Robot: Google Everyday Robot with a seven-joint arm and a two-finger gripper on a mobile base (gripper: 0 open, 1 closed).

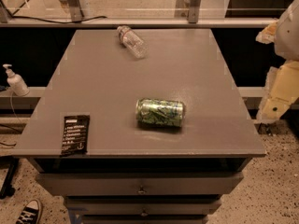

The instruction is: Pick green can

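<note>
A sneaker point(29, 213), black with a white toe, shows at the bottom left on the speckled floor. Beside it are the drawers point(141, 189) of a grey cabinet; two fronts with a small knob each can be counted, and a sliver of a further one shows below.

On the cabinet's top point(196, 69) lie three things. One green can point(160, 112) lies on its side in the front half, a little right of centre, its length running left to right and nothing touching it. One flat black packet point(74, 134) with white print lies near the front left corner, well apart from the can. One clear bottle point(131, 41) lies on its side near the back edge, left of centre, also well apart from the can.

One white pump bottle point(15, 80) stands upright on a ledge off the left side. One dark cable point(56, 18) runs along the rail behind the cabinet.

The arm point(289, 29) enters at the right edge of the view, white above and cream below, and hangs down past the cabinet's right side. The gripper point(279, 94) is at its lower part, off the top, well apart from the can and holding nothing; whether it is wide or narrow I cannot tell.
</note>
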